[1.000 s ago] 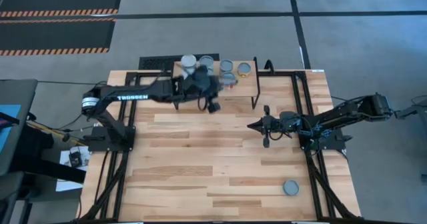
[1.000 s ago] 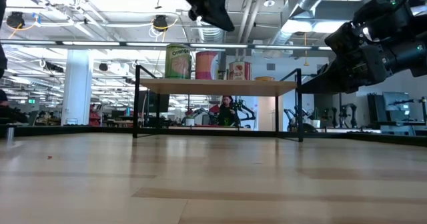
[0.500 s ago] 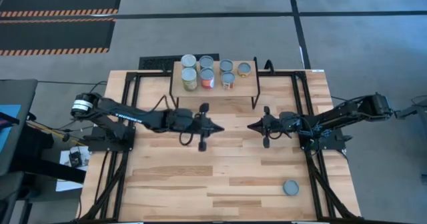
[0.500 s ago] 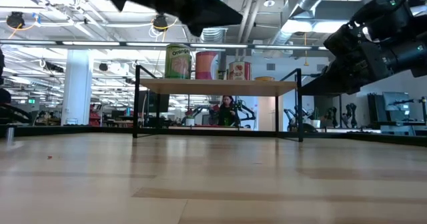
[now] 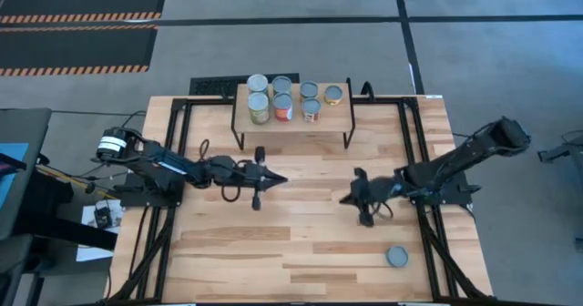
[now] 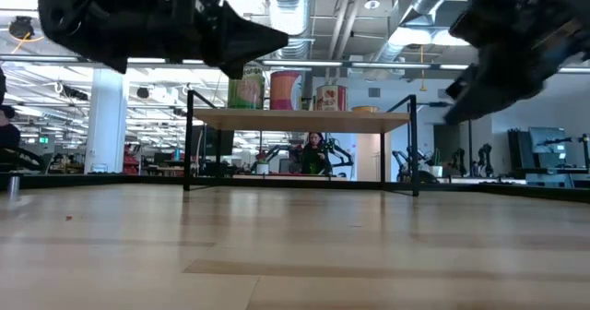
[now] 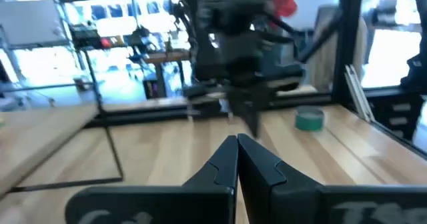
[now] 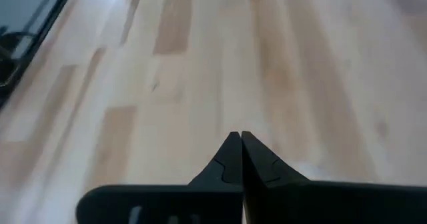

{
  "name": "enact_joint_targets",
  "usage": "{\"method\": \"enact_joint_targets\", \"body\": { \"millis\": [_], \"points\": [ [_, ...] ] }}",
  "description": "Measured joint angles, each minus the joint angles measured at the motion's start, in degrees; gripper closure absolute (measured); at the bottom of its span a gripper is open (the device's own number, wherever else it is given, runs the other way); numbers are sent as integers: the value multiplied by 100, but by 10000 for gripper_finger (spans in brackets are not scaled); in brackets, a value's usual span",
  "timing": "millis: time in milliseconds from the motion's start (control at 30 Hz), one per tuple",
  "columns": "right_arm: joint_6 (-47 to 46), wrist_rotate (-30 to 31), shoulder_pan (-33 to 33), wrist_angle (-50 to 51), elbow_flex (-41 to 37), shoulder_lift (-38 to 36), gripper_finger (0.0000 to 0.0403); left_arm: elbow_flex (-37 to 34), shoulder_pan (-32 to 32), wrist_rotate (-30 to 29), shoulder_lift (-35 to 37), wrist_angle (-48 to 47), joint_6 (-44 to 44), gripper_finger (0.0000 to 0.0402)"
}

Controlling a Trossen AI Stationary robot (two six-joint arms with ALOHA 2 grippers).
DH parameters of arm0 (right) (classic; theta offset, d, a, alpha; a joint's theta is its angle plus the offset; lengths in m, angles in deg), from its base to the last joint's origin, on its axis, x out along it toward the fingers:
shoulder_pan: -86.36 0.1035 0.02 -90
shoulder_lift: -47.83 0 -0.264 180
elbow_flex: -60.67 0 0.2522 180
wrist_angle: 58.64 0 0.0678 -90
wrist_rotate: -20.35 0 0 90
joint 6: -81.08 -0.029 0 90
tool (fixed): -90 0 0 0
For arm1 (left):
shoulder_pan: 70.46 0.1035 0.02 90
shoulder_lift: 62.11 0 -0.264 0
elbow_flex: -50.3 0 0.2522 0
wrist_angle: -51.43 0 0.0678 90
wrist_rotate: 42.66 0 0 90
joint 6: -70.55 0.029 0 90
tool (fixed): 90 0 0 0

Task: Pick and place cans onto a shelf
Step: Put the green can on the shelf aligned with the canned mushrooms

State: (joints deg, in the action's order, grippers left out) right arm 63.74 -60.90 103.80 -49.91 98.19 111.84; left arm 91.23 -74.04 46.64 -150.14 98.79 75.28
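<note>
Several cans (image 5: 283,99) stand upright on the small light-wood shelf (image 5: 335,117) at the table's far edge; they also show in the low view (image 6: 286,89). One teal can (image 5: 396,256) stands alone on the table near the front right, and it shows in the left wrist view (image 7: 309,119). My left gripper (image 5: 284,178) is shut and empty above the table's middle, in front of the shelf. My right gripper (image 5: 342,199) is shut and empty, right of centre, its fingers (image 8: 237,141) slanting down at bare tabletop.
The shelf's thin black legs (image 6: 189,139) stand on the tabletop at the far side. The two grippers face each other over the table's middle, a small gap apart. A person (image 6: 313,153) sits in the room behind the table.
My left gripper has drawn back from over the shelf toward the table's near edge and then toward the left, coming lower. My right gripper has gone toward the near edge and tipped downward. The cans on the shelf have stayed put.
</note>
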Motion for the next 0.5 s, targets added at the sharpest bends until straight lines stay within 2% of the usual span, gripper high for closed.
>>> {"method": "enact_joint_targets", "body": {
  "millis": [133,300,400,500],
  "points": [
    [-1417,408,932,1229,567,0,397,-406,139,45,0,650,-95,401],
    [-3583,788,2057,2752,1152,94,386,-620,320,30,0,834,-108,401],
    [-4750,766,2616,3708,1556,311,383,-627,365,32,0,806,-159,401],
    [-5876,397,2992,4499,2048,622,375,-627,368,37,0,777,-244,401]
  ]
}}
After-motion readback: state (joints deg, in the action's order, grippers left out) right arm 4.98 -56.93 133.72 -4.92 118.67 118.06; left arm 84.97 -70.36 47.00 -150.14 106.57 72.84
